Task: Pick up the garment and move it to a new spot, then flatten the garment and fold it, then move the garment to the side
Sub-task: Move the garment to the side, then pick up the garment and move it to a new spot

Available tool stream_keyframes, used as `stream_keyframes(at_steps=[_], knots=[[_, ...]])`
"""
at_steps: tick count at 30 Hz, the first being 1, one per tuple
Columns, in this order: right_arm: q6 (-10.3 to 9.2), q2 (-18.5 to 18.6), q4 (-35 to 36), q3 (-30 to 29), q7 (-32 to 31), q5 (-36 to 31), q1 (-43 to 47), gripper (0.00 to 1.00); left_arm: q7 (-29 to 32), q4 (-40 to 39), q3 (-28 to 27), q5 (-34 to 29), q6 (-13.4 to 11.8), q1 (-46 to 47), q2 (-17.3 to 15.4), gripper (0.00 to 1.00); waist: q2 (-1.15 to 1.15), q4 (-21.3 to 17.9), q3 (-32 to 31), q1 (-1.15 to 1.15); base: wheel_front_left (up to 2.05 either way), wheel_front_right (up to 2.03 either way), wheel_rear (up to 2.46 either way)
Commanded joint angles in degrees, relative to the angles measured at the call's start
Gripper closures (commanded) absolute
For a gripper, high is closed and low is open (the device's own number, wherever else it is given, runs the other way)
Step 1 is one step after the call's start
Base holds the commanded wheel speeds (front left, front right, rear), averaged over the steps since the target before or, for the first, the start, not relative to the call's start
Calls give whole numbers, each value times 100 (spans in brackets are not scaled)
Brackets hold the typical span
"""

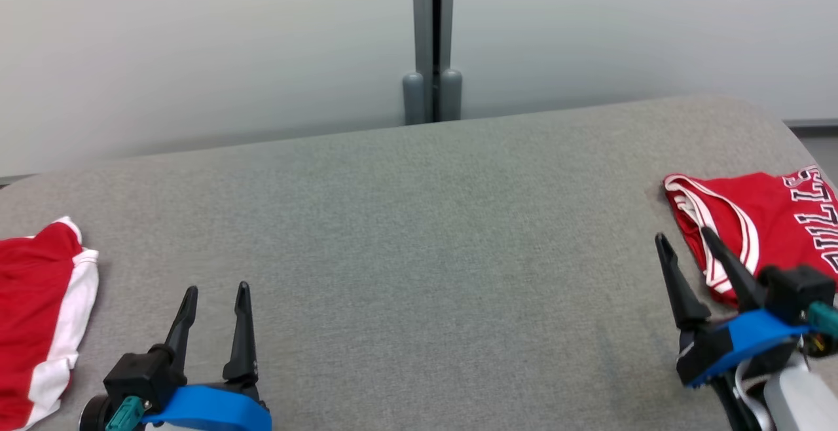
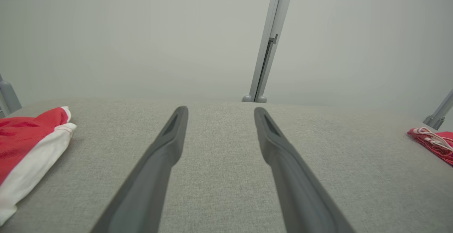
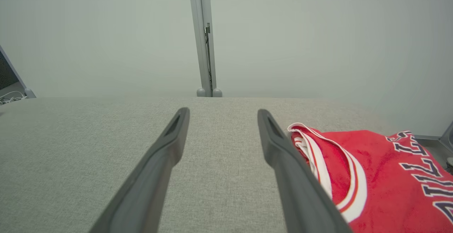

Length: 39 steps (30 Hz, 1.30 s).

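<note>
Left pincer [image 1: 217, 287] sits at the lower left of the head view, its two dark fingers spread wide over bare grey fabric and holding nothing; the right pincer [image 1: 683, 233] at the lower right stands just as wide, also empty, with the counter [image 1: 419, 234] and part of a red jersey showing between its fingers. The red jersey [image 1: 766, 215], folded, with white trim and dark lettering, lies at the counter's far right edge; the right pincer's outer finger crosses the jersey's trimmed near edge in the head view, and whether it touches the cloth I cannot tell; in the right wrist view that finger runs just beside the trim. A red-and-white garment [image 1: 39, 300] lies crumpled at the far left, well apart from the jersey; a grey post [image 1: 432, 38] rises behind the counter against a pale wall [image 1: 196, 44].
</note>
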State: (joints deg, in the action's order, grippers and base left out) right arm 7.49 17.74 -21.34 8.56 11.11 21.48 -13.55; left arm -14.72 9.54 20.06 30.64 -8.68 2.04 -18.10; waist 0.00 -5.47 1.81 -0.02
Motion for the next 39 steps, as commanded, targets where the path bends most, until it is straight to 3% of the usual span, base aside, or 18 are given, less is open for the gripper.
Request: stream_keyframes(at_steps=[1, 8, 22, 29, 39], knots=[[1, -91, 124, -132, -32, -113, 219, 0, -24, 46, -44, 15, 10, -60, -13, 0, 0, 39, -49, 2, 0, 0, 0], [1, -647, 965, -694, -391, -535, 1089, 0, -51, 261, -264, 64, 139, -270, 100, 0, 0, 181, -201, 2, 0, 0, 0], [1, -830, 1583, -902, -830, -767, 1408, 0, -53, 369, -600, -281, 418, -244, 356, 0, 0, 359, -128, 2, 0, 0, 0], [1, -812, 1565, -953, -793, -822, 1447, 0, -52, 425, -727, -392, 547, -170, 397, 0, 0, 930, -57, 2, 0, 0, 0], [1, -913, 1182, -876, -450, -885, 1359, 0, -53, 401, -916, -587, 675, -176, 476, 0, 0, 2288, -11, 2, 0, 0, 0]])
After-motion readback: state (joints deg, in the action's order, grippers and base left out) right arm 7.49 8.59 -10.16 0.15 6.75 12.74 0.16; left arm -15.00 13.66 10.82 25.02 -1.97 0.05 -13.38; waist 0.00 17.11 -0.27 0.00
